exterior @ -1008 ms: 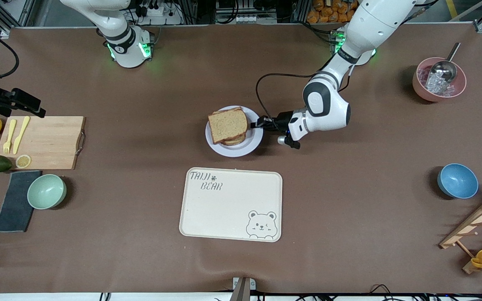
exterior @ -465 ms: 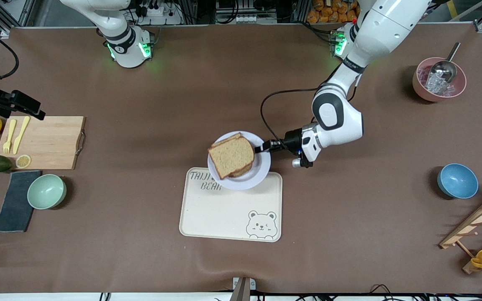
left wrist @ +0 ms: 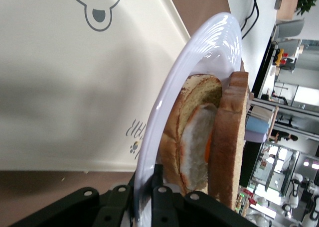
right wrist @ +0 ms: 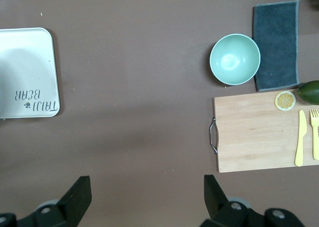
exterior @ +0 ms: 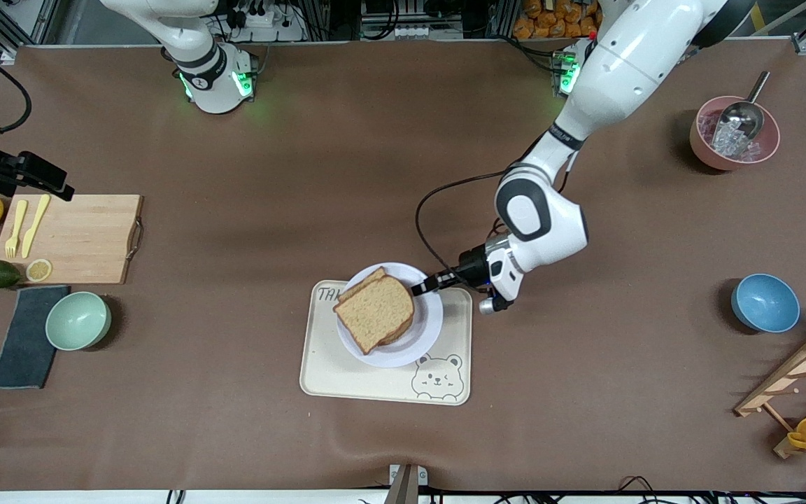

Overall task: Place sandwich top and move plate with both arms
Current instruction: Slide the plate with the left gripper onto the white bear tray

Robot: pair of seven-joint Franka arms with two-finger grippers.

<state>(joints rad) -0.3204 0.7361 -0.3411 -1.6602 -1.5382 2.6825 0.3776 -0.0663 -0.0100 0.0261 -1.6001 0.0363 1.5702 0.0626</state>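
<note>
Pinching the plate [exterior: 422, 329] by its rim over the tray [exterior: 347, 374], your left claw [exterior: 428, 285] risks tipping the sandwich top [exterior: 373, 313] off; the right claw [right wrist: 147, 199] waits wide.

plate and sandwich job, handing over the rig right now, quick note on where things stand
Left gripper: shut on the plate rim, holding it over the bear tray.
Right gripper: open, waiting above bare table near the cutting board.
Done: the sandwich top sits on the egg slice on the plate.
Left: whether the plate is resting on the tray is unclear; set it down if needed, then release.
</note>
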